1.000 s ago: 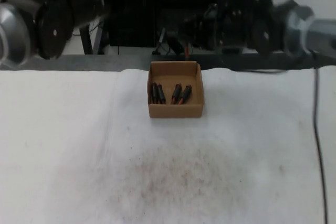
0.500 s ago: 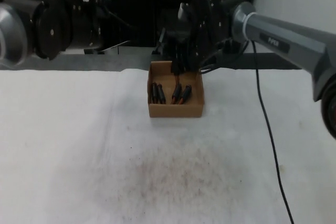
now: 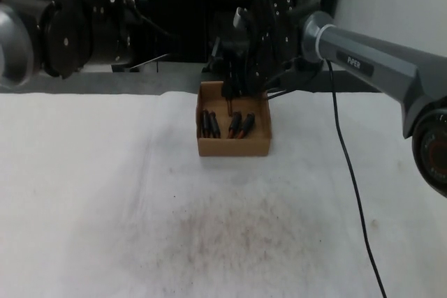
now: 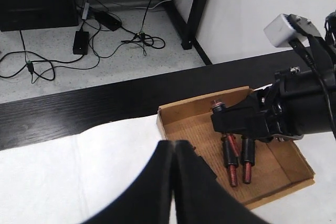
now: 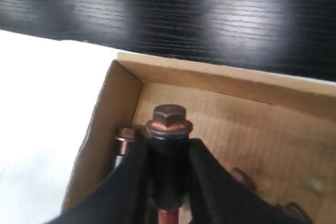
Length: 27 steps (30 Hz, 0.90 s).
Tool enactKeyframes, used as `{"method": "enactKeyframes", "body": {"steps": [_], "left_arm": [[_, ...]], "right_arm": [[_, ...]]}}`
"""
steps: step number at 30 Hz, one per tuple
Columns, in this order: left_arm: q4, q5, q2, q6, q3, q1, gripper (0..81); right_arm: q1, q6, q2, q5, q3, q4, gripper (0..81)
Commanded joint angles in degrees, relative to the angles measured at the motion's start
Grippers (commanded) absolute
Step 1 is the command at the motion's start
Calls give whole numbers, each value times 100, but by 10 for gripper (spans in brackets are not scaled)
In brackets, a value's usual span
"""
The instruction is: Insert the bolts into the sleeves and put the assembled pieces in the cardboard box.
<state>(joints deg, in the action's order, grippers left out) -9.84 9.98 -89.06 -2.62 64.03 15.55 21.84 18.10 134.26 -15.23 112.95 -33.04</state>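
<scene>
The cardboard box (image 3: 234,147) stands at the back middle of the white cloth. Several sleeved bolts (image 3: 209,124) lie inside it. My right gripper (image 3: 233,90) hangs over the box's far half, shut on an assembled piece. In the right wrist view, the fingers (image 5: 137,174) clamp a black sleeve with a copper bolt head (image 5: 169,121) on top, above the box floor (image 5: 226,124). The left wrist view shows my left gripper (image 4: 171,148) shut and holding nothing, raised off to the side of the box (image 4: 199,127), with the right gripper (image 4: 233,121) and two lying pieces (image 4: 239,160) beyond.
The right arm's black cable (image 3: 353,179) trails across the cloth on the right. A brownish stain (image 3: 230,232) marks the cloth in front of the box. A dark bench edge (image 3: 105,83) runs behind the cloth. The left arm's body (image 3: 63,33) is up at the back left.
The right arm has swung in from the back right with the assembled piece and now holds it over the box. The left arm has stayed raised at the back left.
</scene>
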Motion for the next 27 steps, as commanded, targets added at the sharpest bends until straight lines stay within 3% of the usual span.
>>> {"method": "enactKeyframes", "body": {"steps": [1, 3, 7, 9, 12, 13, 17, 22, 27], "left_arm": [[16, -91, 58, 7, 13, -15, 2], [16, -91, 58, 7, 13, -15, 2], [-32, -91, 58, 7, 13, -15, 2], [-124, -91, 58, 7, 13, -15, 2], [-354, -195, 114, 262, 13, -15, 2], [-419, -333, 166, 407, 13, -15, 2], [-731, -961, 429, 861, 13, -15, 2], [-928, -1088, 978, 717, -284, -15, 2], [-915, -1165, 1941, 262, -1247, -15, 2]], "right_arm": [[-24, 29, -67, -481, 79, 78, 292], [-24, 29, -67, -481, 79, 67, 363], [-24, 29, -67, -481, 79, -17, 326], [-41, 29, -94, -481, 79, -72, 255], [-93, 29, -220, -387, 79, -290, 16], [-125, 29, -288, -321, 79, -382, 3], [-266, -47, -609, -320, 79, -635, 8], [-384, -873, -1333, -312, -97, -1011, 8], [-402, -1374, -2628, -312, -1055, -997, 8]]}}
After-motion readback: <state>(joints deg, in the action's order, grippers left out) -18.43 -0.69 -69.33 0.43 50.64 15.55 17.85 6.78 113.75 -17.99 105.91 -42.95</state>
